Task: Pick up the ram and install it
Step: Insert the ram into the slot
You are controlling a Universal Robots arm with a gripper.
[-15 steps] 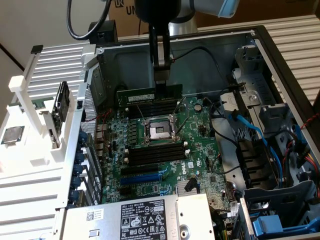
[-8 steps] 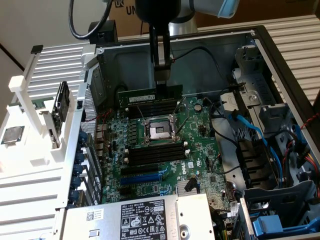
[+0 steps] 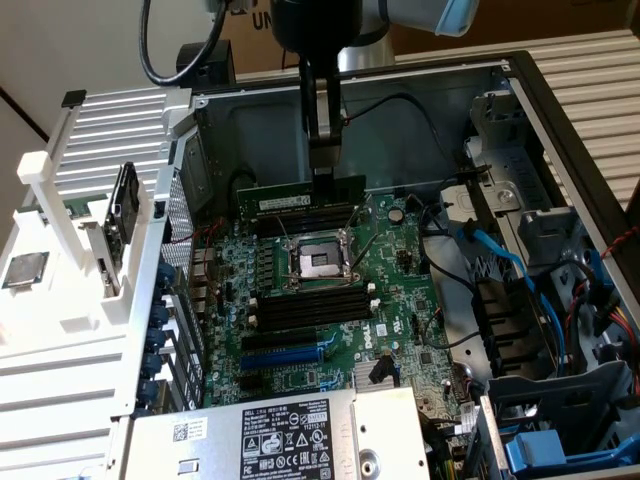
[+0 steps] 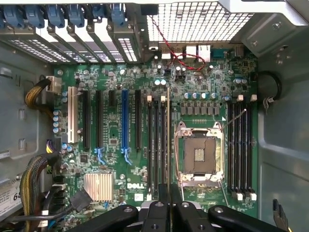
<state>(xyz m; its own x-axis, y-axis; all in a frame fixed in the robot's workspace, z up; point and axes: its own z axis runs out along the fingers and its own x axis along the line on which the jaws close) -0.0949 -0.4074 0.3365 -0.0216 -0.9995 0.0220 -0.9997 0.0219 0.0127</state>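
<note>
The tool (image 3: 323,170) pinches the ram (image 3: 300,197) by its upper edge, fingers pressed together on the thin board. It hangs inside the open computer case (image 3: 560,110), level and lengthwise just above the motherboard (image 3: 400,290). The stick sits over the bank of black memory slots (image 4: 155,145) on the near side of the CPU socket (image 3: 315,262) in the exterior view.

The main risk is lateral misalignment. In the wrist view the ram shows edge-on as a thin line that seems to run along the socket-side edge of that bank, not clearly over one slot's groove. Pressing down from there would likely jam the gold edge on a slot wall or the board.

The socket lies open just beside it, so a slip or sideways skid could reach its exposed contacts.

Whether the key notch matches the slot, and whether the end clips stand open, I cannot tell. Either one wrong would block seating and load the board.

A narrow central grip could also let the stick rock, seating one end first.
</note>
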